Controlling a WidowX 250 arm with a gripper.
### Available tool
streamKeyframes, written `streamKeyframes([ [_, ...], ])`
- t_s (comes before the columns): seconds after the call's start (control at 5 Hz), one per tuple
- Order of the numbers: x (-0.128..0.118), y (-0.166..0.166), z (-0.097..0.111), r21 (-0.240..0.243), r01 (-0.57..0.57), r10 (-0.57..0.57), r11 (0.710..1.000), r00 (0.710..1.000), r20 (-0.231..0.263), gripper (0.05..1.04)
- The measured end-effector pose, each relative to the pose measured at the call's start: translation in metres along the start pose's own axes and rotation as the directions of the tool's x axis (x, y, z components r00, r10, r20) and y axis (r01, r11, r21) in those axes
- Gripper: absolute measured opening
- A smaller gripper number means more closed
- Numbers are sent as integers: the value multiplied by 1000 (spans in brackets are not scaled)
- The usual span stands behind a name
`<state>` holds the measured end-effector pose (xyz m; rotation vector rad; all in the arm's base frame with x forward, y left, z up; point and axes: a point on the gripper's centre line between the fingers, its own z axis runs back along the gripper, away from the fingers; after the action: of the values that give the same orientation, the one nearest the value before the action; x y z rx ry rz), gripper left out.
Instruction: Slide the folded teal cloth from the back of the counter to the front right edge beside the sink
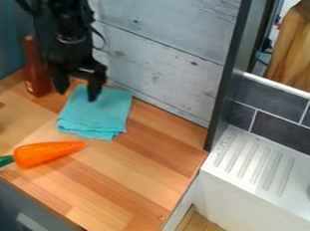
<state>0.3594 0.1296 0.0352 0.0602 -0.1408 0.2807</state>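
Orange carrot (47,153) in front; tool (76,95) released, fingers apart above teal cloth (98,119).

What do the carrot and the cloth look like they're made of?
The carrot looks like smooth plastic, perhaps hard foam, going by its even orange and simple molded shape. The cloth seems a soft, matte woven fabric, as its folded layers and slightly uneven edges suggest.
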Motion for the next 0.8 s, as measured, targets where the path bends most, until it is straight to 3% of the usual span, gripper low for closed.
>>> streamKeyframes([
  [0.2,7,-6,-6,44,-29,27,999,999,43,1005],
  [0.6,-9,-32,-25,19,28,-29,999,999,34,1005],
  [0.8,-23,-56,-22,-1,83,-83,997,996,40,1004],
])
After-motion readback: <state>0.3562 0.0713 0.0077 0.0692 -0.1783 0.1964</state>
